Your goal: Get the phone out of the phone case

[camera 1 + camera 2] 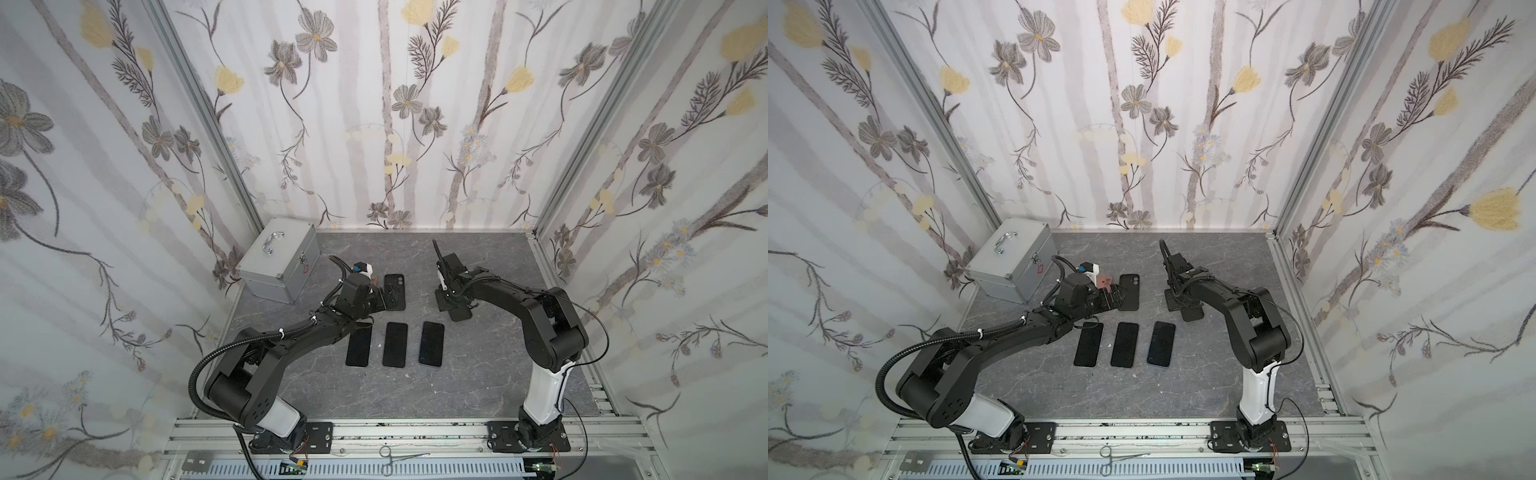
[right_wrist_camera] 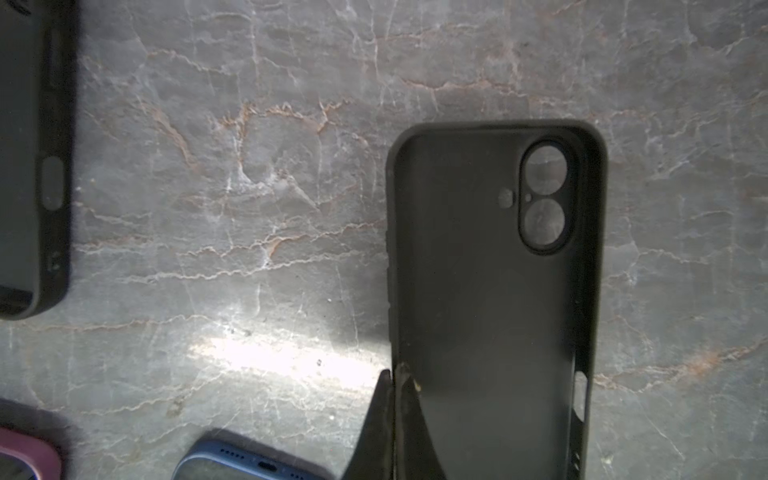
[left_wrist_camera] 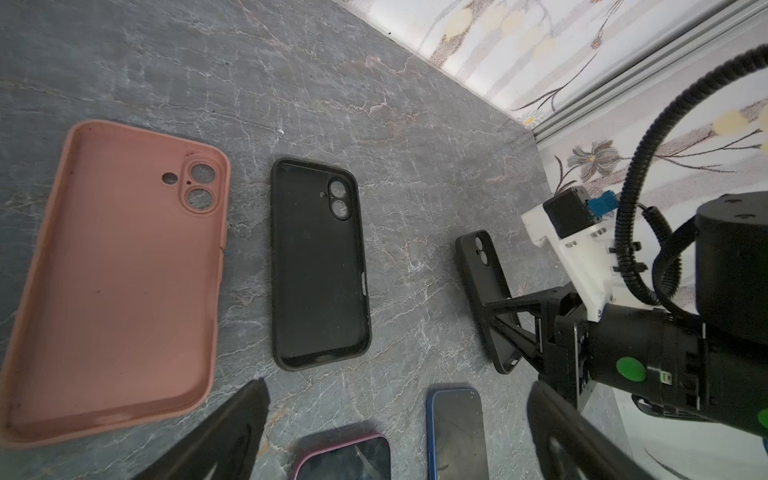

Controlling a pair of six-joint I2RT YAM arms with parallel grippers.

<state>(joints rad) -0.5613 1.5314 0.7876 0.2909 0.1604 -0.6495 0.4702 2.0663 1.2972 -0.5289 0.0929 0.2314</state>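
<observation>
Pinching R gripper (image 1: 452, 309), top views: set down on held black case (image 1: 460, 315), right of centre on tabletop (image 1: 478, 374); fingertips hidden here.
L gripper (image 1: 385, 298), top views: low over near end of 2nd black case (image 1: 397, 284); a bit of pink case (image 1: 1105, 283) shows beside it.
Phones, top views: three in a row on the robot-base side of the cases, gaps between them. Left phone (image 1: 358, 344) is partly under L arm (image 1: 291, 336), maroon-rimmed phone (image 1: 395, 345) mid, blue phone (image 1: 431, 344) right.
Back-left corner, top views: metal box (image 1: 280, 266) w/ handle on lid.
L wrist view, fingers (image 3: 224, 436): spread wide, nothing between them.
L wrist view, cases: pink case and 2nd black case both empty, insides up, side by side w/ a gap. Held black case lies further off, R gripper on its long edge.
R wrist view, fingers (image 2: 405, 415): pressed together on side wall of held black case, about midway along its length; case empty, cam cutout at far end.
R wrist view, phones: blue phone near held case's bottom end, apart from it; maroon-rimmed phone at frame corner.
Lift: cannot tell if held case is off the tabletop.
</observation>
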